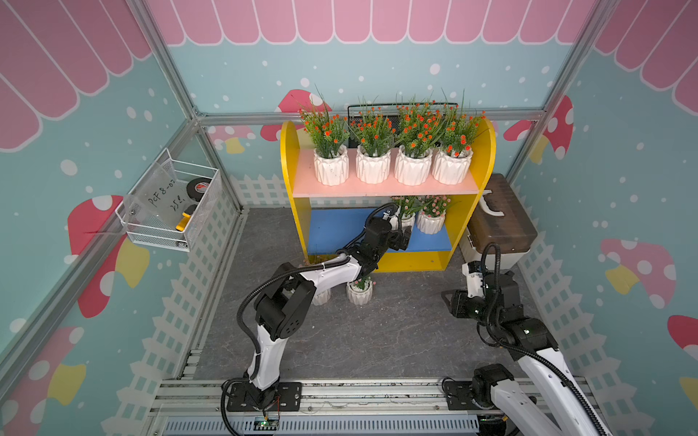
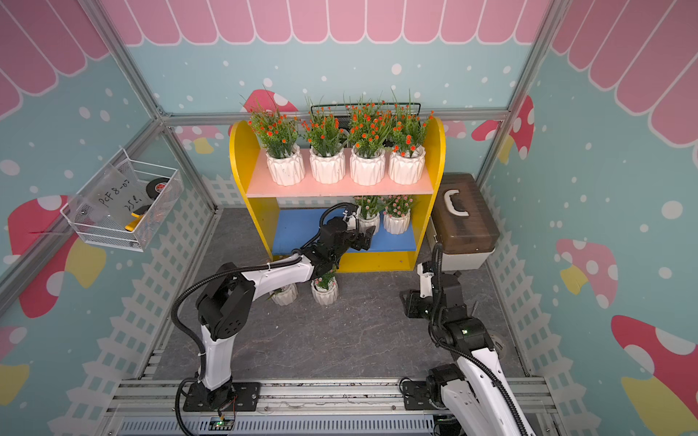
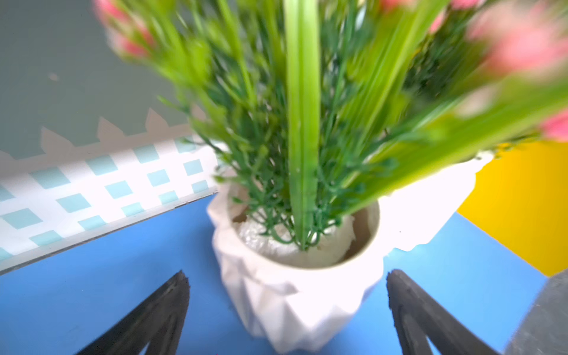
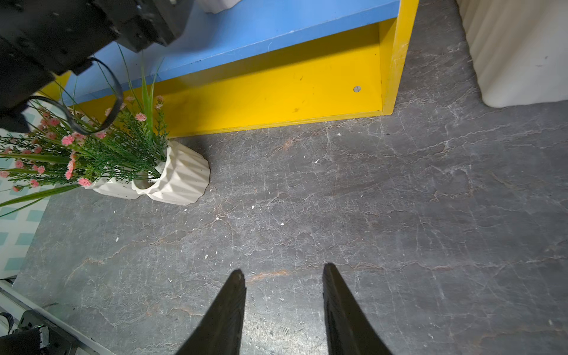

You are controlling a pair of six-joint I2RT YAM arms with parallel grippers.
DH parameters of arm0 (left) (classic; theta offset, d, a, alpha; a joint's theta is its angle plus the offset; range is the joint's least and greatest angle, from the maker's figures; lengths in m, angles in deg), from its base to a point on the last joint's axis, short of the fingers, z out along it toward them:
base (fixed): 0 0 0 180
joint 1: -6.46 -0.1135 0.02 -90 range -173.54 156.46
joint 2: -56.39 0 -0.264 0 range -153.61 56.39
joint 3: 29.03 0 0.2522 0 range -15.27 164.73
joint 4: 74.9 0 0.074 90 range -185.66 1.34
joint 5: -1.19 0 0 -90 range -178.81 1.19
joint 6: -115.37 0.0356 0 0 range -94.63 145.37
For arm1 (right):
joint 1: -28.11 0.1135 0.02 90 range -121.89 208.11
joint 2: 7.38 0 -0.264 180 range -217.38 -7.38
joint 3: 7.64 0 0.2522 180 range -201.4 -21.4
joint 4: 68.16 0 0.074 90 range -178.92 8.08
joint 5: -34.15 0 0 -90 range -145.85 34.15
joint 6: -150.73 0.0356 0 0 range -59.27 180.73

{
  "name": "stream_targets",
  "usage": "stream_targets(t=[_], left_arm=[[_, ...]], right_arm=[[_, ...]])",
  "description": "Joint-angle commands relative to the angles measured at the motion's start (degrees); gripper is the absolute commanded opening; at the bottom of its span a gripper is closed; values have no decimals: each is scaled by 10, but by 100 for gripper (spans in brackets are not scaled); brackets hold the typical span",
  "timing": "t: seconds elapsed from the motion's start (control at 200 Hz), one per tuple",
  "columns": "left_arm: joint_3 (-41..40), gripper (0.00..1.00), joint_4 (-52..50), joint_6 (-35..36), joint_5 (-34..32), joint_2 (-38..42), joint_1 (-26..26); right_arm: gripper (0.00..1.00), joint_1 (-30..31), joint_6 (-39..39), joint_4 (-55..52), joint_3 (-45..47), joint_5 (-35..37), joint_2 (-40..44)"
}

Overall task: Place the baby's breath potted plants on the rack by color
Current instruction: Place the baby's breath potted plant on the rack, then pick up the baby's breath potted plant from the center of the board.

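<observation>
**Left gripper spread around a pink plant on the rack's blue board**

The two-tier rack (image 1: pixel 289 158) with yellow rounded side panels stands at the far middle of the scene. On its pink upper board (image 1: pixel 377 188), four white ribbed pots of orange-red baby's breath (image 1: pixel 373 166) form a left-to-right row. Each is upright, with its sprigs pointing straight up.

Toward the right end of the blue lower board (image 1: pixel 332 230), two white ribbed pots of pale pink baby's breath also stand upright. These are the left pink plant (image 3: pixel 295 292) and the right pink plant (image 3: pixel 430 209), just beside each other; whether they touch cannot be told.

The left gripper (image 3: pixel 285 272) sits at the near side of the left pink plant. Its black fingers (image 3: pixel 166 313) are spread wide, one on each side of the pot, and neither visibly presses it.

Two more pink-flowered pots (image 4: pixel 181 175) stand on the grey marbled floor (image 4: pixel 368 199), just in front of the rack's left half and under the left arm. They are close together, with their long axes vertical.

The right gripper (image 4: pixel 283 269) hangs over the floor at the near right, its fingers moderately apart and holding nothing.
</observation>
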Motion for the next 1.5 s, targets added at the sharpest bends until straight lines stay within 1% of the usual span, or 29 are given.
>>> stream_targets(t=[0.0, 0.125, 0.3, 0.32, 0.51, 0.665, 0.83, 0.925, 1.056, 1.066, 1.106, 1.496], left_arm=[[-19, 98, 1, 9, 11, 44, 4], [-37, 98, -31, 9, 7, 72, 11], [-92, 98, -25, 2, 1, 116, 29], [-98, 98, -24, 2, -1, 121, 33], [-151, 98, -25, 13, -23, 173, 60], [-215, 97, -14, 4, -34, 225, 72], [-305, 97, 27, 2, -47, 291, 84], [-341, 97, 18, -4, -60, 323, 87], [-402, 97, 22, -15, -60, 367, 87], [-406, 97, 22, -17, -73, 371, 88], [-422, 97, 19, -22, -82, 383, 87], [-513, 97, -8, -54, -107, 459, 87]], right_arm=[[41, -3, 3, 18, 11, -4, -10], [40, -3, 5, 36, 14, -9, -26], [40, -2, 9, 77, 21, -26, -63], [42, -2, 9, 82, 22, -30, -67], [43, 9, 14, 127, 23, -39, -115], [43, 36, 16, 156, 17, -25, -155], [43, 73, 22, 187, 5, -13, -204], [43, 92, 23, 196, -7, -3, -232], [42, 112, 27, 213, -21, 3, -261], [42, 114, 27, 215, -22, 3, -263], [42, 119, 29, 222, -25, 3, -271], [41, 177, 31, 262, -82, 22, -381]])
